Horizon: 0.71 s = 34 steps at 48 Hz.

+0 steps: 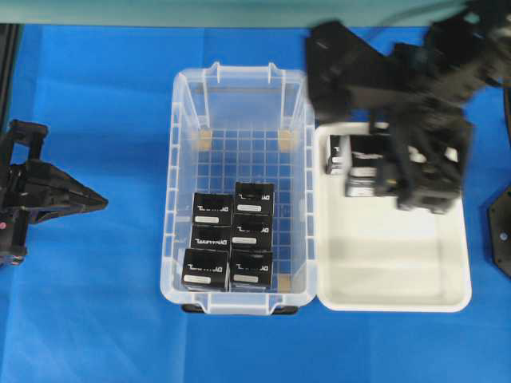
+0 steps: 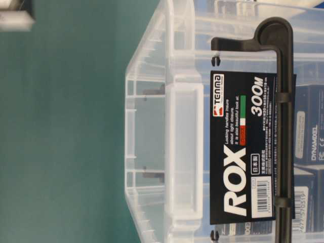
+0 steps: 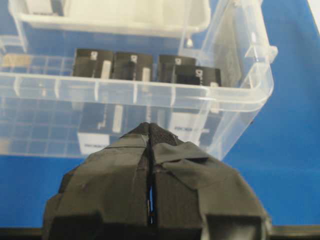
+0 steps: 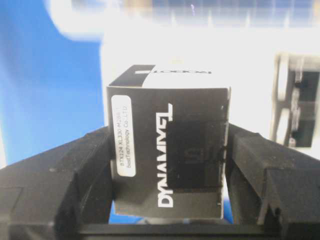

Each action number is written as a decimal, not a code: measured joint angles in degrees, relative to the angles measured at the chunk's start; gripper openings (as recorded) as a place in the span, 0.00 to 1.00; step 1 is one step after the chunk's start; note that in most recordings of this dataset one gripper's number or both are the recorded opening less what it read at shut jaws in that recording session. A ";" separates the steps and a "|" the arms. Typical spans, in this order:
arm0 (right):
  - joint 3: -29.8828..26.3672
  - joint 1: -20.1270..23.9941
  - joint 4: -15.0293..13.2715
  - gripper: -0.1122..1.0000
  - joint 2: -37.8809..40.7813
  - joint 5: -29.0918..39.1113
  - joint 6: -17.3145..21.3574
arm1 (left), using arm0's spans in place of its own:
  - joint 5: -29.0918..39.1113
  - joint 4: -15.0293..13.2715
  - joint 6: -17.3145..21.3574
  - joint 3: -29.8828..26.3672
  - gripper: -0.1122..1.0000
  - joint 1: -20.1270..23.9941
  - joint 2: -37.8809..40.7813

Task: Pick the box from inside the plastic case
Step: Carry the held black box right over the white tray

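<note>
The right pincer [image 4: 170, 150] grips the box [image 4: 167, 150] between its two black fingers, one pressed to each side face. In the overhead view this box [image 1: 369, 171] hangs over the far end of the white tray [image 1: 383, 271], a shallow, smooth, round-cornered tub. Just beside the held box, toward the case, another black box [image 1: 337, 154] lies in the tray.

The case [image 1: 182, 191], clear plastic with a thick rim and a gridded floor, stands just beside the tray, on the far side of it from the right pincer. Six black boxes [image 1: 231, 237] sit in it, packed two by three at its near end, each cube-like with white lettering and a white label strip.

The left pincer [image 1: 96, 201] is closed on nothing, tape-wrapped tips together, over the blue desk [image 1: 88, 319] outside the case's long wall.
</note>
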 measured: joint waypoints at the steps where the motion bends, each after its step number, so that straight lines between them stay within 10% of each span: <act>1: 1.85 0.00 -0.09 0.68 -0.97 -0.53 0.35 | 0.00 0.09 0.00 0.00 0.06 0.00 0.09; 15: 24.52 0.00 -0.97 0.68 -9.93 -17.67 0.79 | 0.00 0.09 0.00 0.00 0.06 0.00 0.00; 34: 38.76 0.00 -1.58 0.68 -7.65 -35.33 -1.23 | 0.00 0.00 0.09 0.00 0.06 0.00 0.09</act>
